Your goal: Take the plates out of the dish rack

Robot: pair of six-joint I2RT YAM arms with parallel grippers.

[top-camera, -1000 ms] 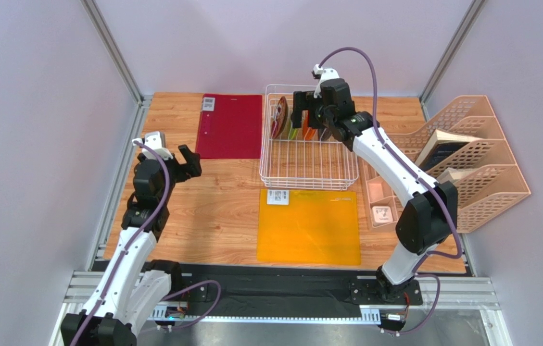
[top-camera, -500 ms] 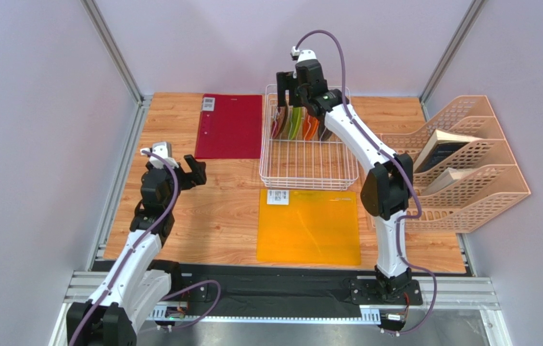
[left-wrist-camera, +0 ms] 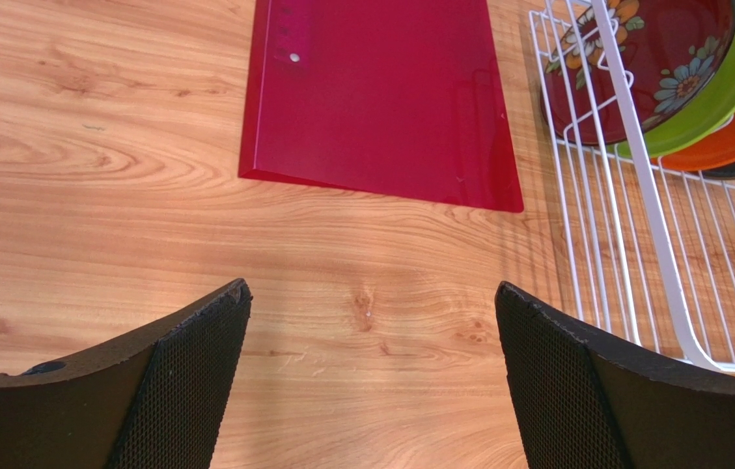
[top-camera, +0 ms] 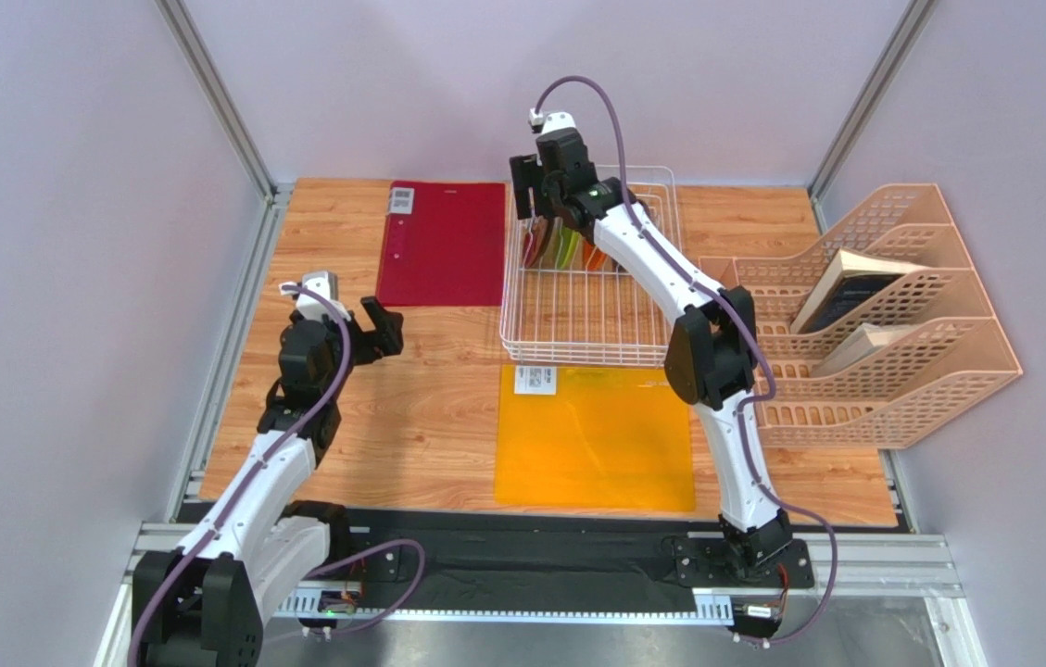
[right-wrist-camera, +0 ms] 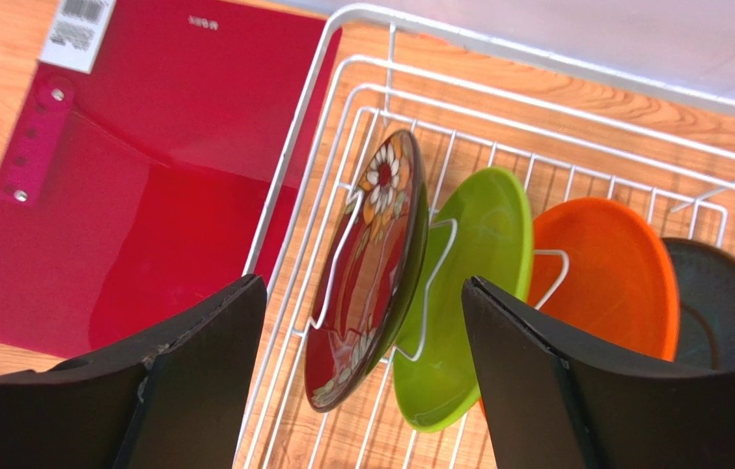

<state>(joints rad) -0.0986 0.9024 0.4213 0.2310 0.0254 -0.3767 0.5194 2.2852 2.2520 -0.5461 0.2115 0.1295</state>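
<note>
The wooden worktop (top-camera: 347,403) carries everything. At its right edge stand peach perforated file holders (top-camera: 890,327). The white wire dish rack (top-camera: 595,361) sits at the middle rear. A flat orange mat (top-camera: 595,438) lies just in front of it, and a flat red mat (top-camera: 442,243) lies just beside its left wall.

All four plates stand on edge between the tines in the rear part of the rack. From left to right they are the dark red patterned plate (right-wrist-camera: 366,283), the lime green plate (right-wrist-camera: 474,283), the orange plate (right-wrist-camera: 601,274) and the dark teal-grey plate (right-wrist-camera: 723,303). Each one leans close against the next.

The right end effector (top-camera: 542,209) hangs above the rack's far left corner with its jaws spread wide and nothing in their grip. In the right wrist view the dark red plate sits in the gap between the two fingers. The lime green plate is just inside the right finger, and the other two plates lie outside it. I cannot tell whether either finger touches a plate.

The left end effector (left-wrist-camera: 371,293) is also spread wide and holds nothing. It hangs over bare wood, short of the red mat. The rack and its plates are ahead to its right, well apart from it.
</note>
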